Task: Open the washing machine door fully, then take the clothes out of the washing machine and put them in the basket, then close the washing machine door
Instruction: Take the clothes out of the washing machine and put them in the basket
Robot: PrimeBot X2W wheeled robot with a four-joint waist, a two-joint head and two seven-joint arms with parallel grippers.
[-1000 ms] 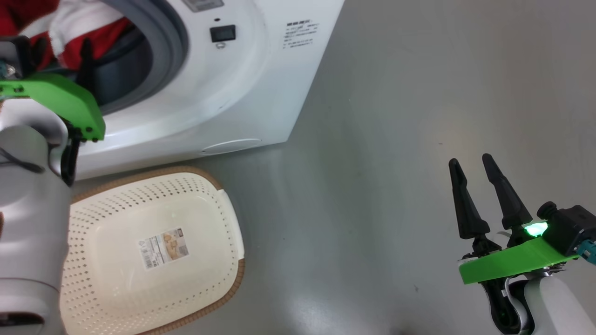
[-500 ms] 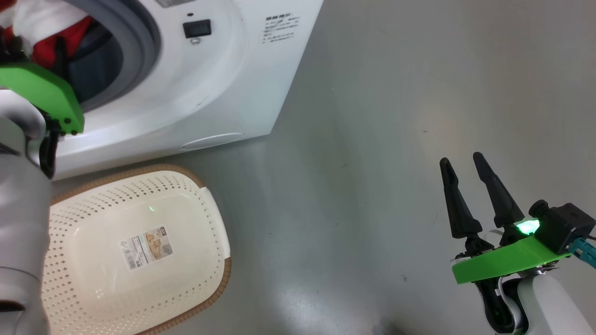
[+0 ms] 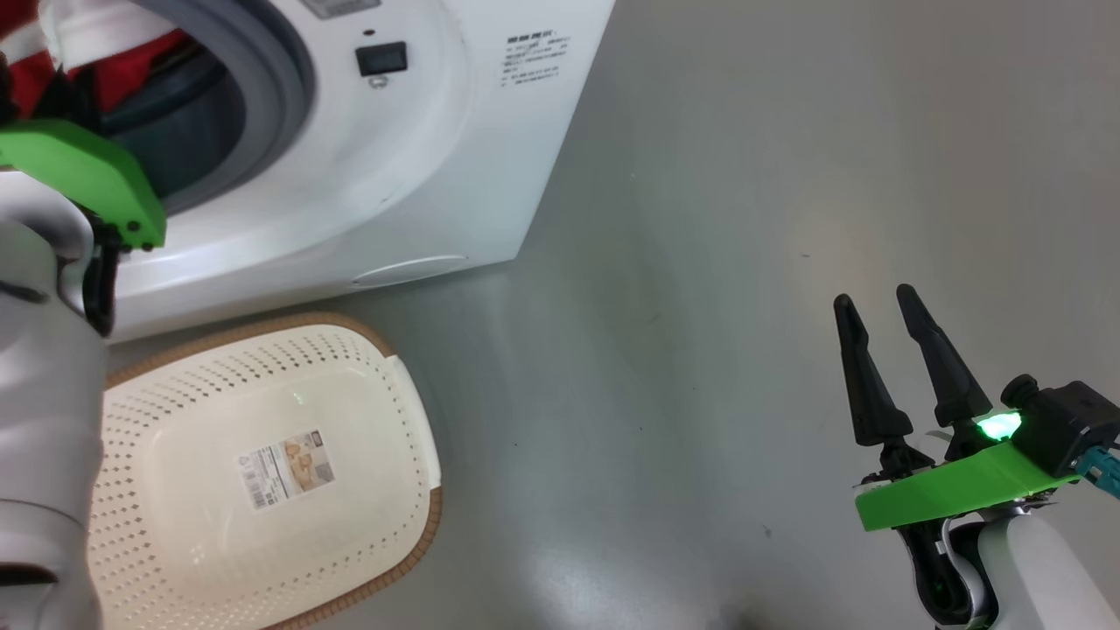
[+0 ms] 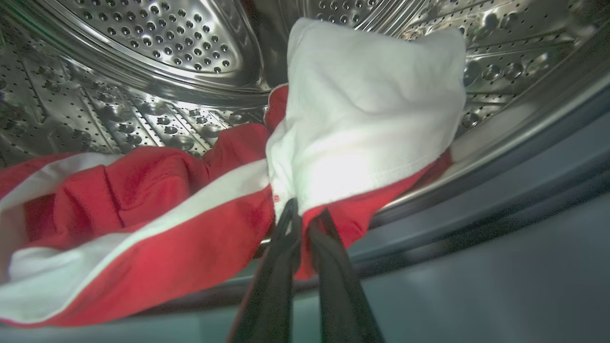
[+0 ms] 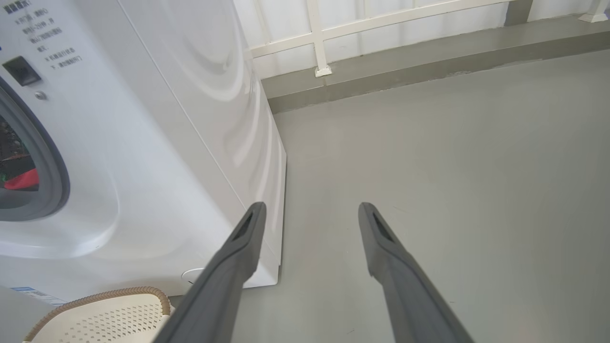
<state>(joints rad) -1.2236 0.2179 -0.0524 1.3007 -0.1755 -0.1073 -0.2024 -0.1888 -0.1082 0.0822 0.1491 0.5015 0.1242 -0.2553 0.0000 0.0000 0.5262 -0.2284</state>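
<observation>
Red-and-white fabric — the clothes [image 4: 143,200] — lies heaped along the front lip of the steel drum [image 4: 190,38], part of it spilling over the lip toward the grey rubber ring [image 3: 280,61] at the mouth of the washing machine [image 3: 420,175]. The left gripper [image 4: 307,212] reaches in there, and this is what has changed. Its fingers, spread wide a second ago, have come together until almost no gap is left, pinching a fold where the white panel meets the red. The grasp looks made, though nothing is lifted yet and the bundle rests in the drum. The next move, I judge, is a pull outward and down. Since only a thin fold is caught, the rest may drag on the ring or slip free.

On the floor [image 3: 744,219], just below the machine's front edge, sits the basket [image 3: 411,560]. It holds only its label sticker [image 3: 287,468] — the drop from the drum mouth should be short.

Far to the right, over bare floor and well apart from machine and basket, the right gripper [image 3: 875,297] hangs as it did before, its two fingers wide apart and holding nothing.
</observation>
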